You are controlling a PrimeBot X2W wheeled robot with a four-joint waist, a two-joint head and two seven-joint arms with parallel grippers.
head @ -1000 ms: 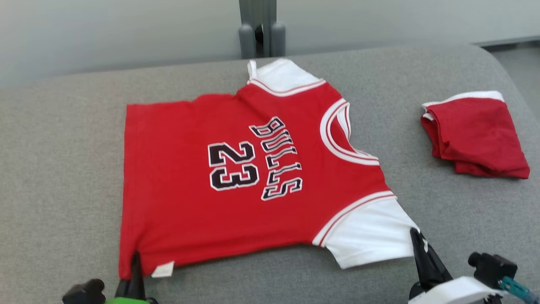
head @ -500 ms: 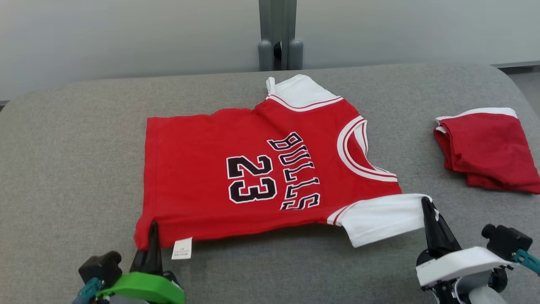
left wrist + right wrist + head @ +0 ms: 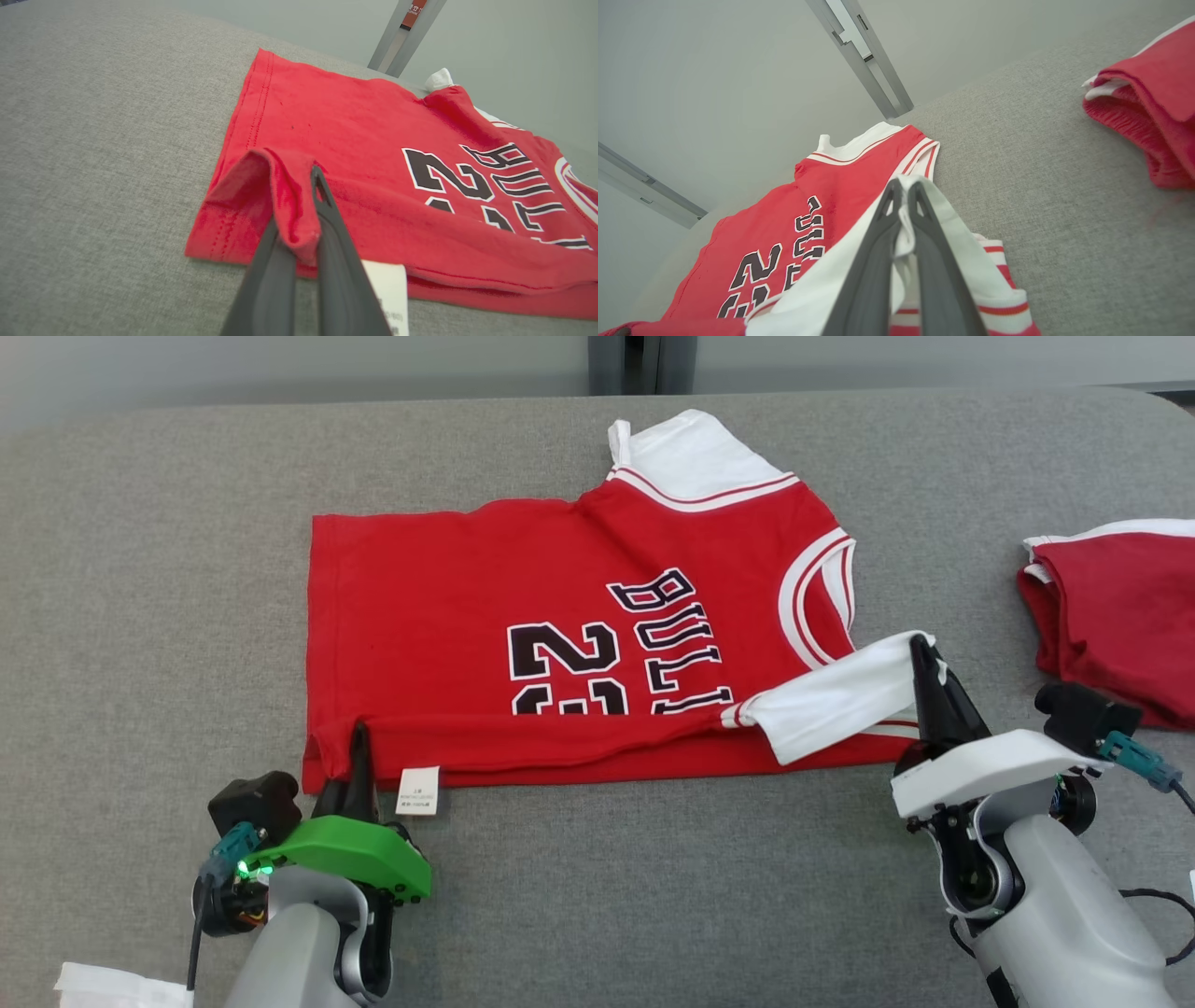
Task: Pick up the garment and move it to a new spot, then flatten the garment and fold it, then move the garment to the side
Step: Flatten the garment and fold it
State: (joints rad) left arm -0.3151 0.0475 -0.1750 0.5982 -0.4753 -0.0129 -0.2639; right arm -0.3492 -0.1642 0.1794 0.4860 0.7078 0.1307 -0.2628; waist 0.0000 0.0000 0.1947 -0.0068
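The garment (image 3: 523, 588) is a red jersey with white sleeves and black "BULLS 23" lettering, spread on the grey padded table (image 3: 140, 569). Its near long edge is lifted and folded over toward the far side, covering the lower part of the numbers. My left gripper (image 3: 359, 737) is shut on the garment's near hem corner (image 3: 289, 205), beside a white label (image 3: 417, 791). My right gripper (image 3: 922, 653) is shut on the near white sleeve (image 3: 906, 233), holding it up over the garment's collar area.
A second red-and-white folded garment (image 3: 1116, 616) lies at the table's right edge, also seen in the right wrist view (image 3: 1153, 102). A grey post (image 3: 642, 350) stands behind the table. A white scrap (image 3: 112, 985) shows at the lower left.
Both grippers have carried the garment's near edge away from me, folding it over the numbers. The sleeve has risen and crossed toward the collar. The camera has tilted down.
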